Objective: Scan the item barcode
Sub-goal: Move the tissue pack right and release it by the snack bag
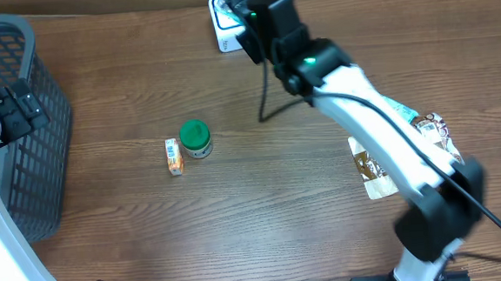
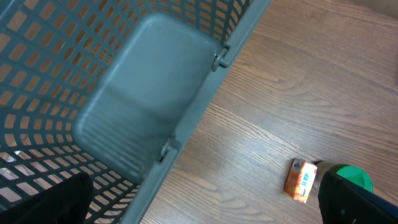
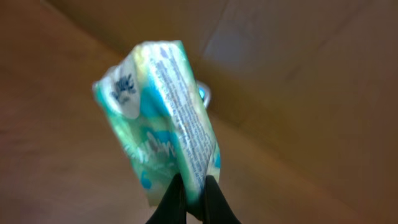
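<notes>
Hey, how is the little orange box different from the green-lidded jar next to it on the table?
The orange box is rectangular with flat sides; the green-lidded jar is round. The box lies flat on the table, while the jar stands upright with its lid facing up. The box looks slimmer than the jar. Both sit side by side on the wood, with nothing holding them.

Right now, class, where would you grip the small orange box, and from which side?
Probably from straight above, jaws across the narrow width of the orange box, near the end farthest from the green-lidded jar: it lies flat, and the jar crowds one long side.
</notes>
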Tool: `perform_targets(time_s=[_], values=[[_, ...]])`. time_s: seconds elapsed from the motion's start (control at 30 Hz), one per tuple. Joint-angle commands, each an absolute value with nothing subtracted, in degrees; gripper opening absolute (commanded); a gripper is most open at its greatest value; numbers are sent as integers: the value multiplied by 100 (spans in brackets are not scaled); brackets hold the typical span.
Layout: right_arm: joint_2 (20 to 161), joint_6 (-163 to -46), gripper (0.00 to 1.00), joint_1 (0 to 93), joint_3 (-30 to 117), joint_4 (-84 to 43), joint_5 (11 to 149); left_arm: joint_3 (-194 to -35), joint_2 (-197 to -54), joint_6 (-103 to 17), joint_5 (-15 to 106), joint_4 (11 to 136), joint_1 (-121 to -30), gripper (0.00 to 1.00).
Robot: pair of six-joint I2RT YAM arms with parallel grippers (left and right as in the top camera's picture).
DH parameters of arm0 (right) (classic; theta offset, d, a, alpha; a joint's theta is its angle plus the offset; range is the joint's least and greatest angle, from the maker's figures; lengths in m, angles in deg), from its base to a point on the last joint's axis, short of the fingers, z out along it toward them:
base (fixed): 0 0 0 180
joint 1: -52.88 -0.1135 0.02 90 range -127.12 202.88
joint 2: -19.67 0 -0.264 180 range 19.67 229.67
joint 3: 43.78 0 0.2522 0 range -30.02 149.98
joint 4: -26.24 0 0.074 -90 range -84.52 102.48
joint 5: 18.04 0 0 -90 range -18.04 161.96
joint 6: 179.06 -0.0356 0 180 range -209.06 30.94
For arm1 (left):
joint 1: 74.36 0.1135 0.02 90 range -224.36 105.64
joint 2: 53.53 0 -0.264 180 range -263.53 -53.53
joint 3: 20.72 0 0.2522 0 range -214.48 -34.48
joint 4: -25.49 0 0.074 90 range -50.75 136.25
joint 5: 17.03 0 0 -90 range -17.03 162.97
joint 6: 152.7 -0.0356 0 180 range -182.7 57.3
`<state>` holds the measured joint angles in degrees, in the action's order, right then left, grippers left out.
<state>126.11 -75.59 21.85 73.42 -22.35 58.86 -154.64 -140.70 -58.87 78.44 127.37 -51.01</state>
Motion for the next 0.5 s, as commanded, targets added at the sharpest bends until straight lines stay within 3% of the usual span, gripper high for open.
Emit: perform_targets(time_s=[0.0, 0.27, 0.47], values=[[11940, -9371, 4, 2338, 7390, -3107, 6476, -15538, -14086, -5996, 7893, 12728, -5081, 99], [11588, -11373, 4, 3274, 7252, -5922, 6454, -15538, -14086, -5996, 7893, 12730, -5081, 99], [11808, -11738, 4, 4487, 6306, -5997, 6752, -15538, -14086, -5996, 7893, 12728, -5081, 100]])
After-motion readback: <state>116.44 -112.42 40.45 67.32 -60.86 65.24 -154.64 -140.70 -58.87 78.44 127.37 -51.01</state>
